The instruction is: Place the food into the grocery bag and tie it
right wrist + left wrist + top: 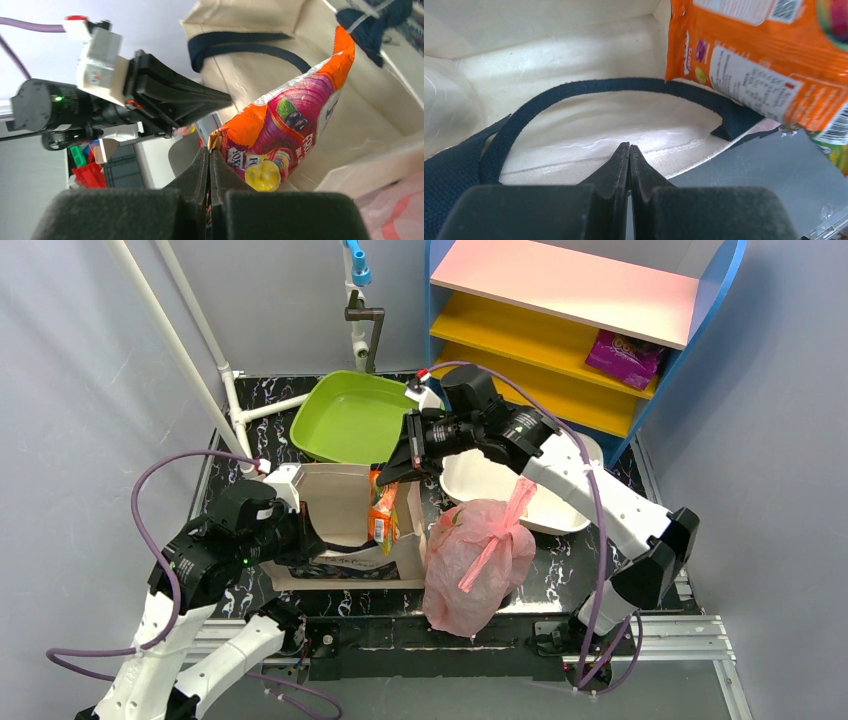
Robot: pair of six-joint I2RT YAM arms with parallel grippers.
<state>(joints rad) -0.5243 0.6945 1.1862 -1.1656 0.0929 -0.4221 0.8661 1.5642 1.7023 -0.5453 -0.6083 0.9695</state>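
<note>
We see the pink grocery bag knotted, standing on the tabletop beside the canvas tote; our right claw holds an orange snack packet in the tote's mouth.

Tote left-centre, snack packet in its mouth. Grocery bag just right of tote, at near edge. Basin behind tote, tub behind bag, shelf back right.

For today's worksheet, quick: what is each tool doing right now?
Left tool: closed, tips against the canvas tote.
Right tool: closed on the orange snack packet.
</note>
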